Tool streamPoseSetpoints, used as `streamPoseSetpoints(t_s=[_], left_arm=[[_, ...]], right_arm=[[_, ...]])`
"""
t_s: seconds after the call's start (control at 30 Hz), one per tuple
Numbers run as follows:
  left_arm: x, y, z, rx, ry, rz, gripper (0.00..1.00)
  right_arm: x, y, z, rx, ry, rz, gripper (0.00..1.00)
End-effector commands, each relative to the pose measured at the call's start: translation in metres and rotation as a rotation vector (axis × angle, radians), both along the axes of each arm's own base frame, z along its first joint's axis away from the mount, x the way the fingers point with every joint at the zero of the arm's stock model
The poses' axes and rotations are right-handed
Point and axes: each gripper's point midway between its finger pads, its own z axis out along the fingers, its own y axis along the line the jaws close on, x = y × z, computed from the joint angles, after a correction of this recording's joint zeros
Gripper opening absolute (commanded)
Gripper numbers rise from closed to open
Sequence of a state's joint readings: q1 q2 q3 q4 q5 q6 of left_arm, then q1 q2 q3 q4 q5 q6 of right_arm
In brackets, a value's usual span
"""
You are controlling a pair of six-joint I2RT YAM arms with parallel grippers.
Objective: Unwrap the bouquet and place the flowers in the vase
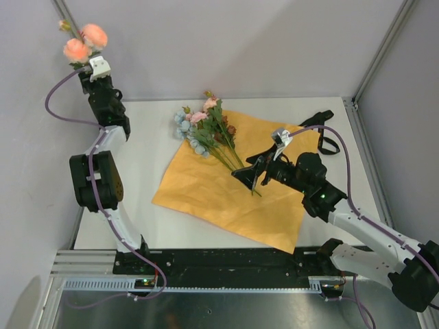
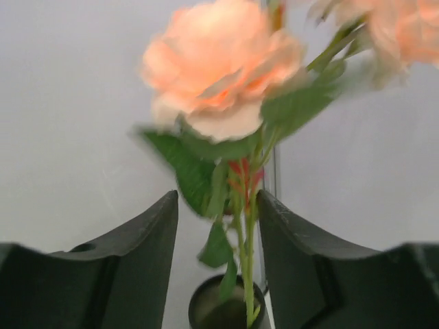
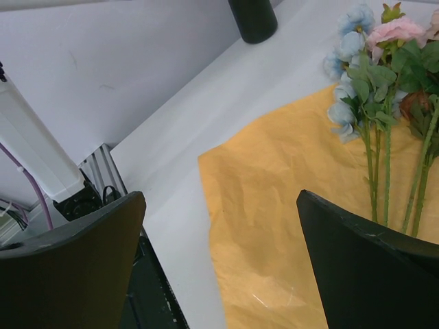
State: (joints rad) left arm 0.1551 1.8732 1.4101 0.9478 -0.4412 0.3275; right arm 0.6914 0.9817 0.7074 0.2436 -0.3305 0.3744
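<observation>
The left gripper [image 1: 96,70] was raised at 10 o'clock of the white worktop [image 1: 144,137], its jaws parted on either side of a green leafy stem of peach-pink artificial roses [image 2: 219,68] and not clamped on it. In the left wrist view the stem stood upright between the fingers [image 2: 137,247], close to one of them. Its lower end lay over the round mouth of the slim dark matte cylinder vase [image 2: 226,308] below.

A creased sheet of shiny orange wrapping paper [image 1: 219,199] lay spread flat at the centre. On its 12 o'clock part lay a bunch of pink, pale blue and brown artificial flowers [image 1: 206,127]. The right gripper [image 1: 252,175] hung over the paper by their stem ends, released wide with nothing between its fingers [image 3: 357,260]. A black ribbon strap [image 1: 328,133] lay at 2 o'clock
</observation>
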Motion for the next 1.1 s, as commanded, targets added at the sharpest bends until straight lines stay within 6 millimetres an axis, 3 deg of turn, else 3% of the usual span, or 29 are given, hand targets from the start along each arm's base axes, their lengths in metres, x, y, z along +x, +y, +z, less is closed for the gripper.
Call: streamPoseSetpoints(t_s=[0.0, 0.17, 0.3, 0.57, 0.67, 0.77, 0.83, 1.07], left_arm=[[-0.024, -0.003, 0.023, -0.03, -0.05, -0.018, 0.58], [-0.046, -0.018, 0.01, -0.112, -0.021, -0.081, 0.69], [-0.068, -0.046, 0.005, -0.174, 0.004, -0.187, 0.8], [-0.136, -0.124, 0.015, -0.406, 0.088, -0.428, 0.95], [-0.16, -0.17, 0.006, -0.563, 0.168, -0.625, 0.98], [-0.186, -0.215, -0.011, -0.649, 0.278, -0.83, 0.99], [-0.203, -0.232, -0.019, -0.686, 0.317, -0.92, 1.0], [-0.246, -0.258, -0.081, -0.745, 0.473, -1.041, 1.0]], right_arm=[[-0.004, -0.004, 0.014, 0.037, -0.02, -0.001, 0.99], [0.005, -0.008, 0.006, 0.036, 0.042, -0.063, 0.99], [0.021, -0.016, -0.01, 0.012, 0.106, -0.162, 0.99], [0.072, -0.03, -0.051, -0.087, 0.213, -0.293, 0.99], [0.089, -0.025, -0.07, -0.171, 0.236, -0.271, 0.96], [0.104, -0.016, -0.094, -0.254, 0.282, -0.238, 0.86], [0.113, -0.011, -0.107, -0.285, 0.307, -0.223, 0.8], [0.138, 0.004, -0.14, -0.335, 0.33, -0.196, 0.44]])
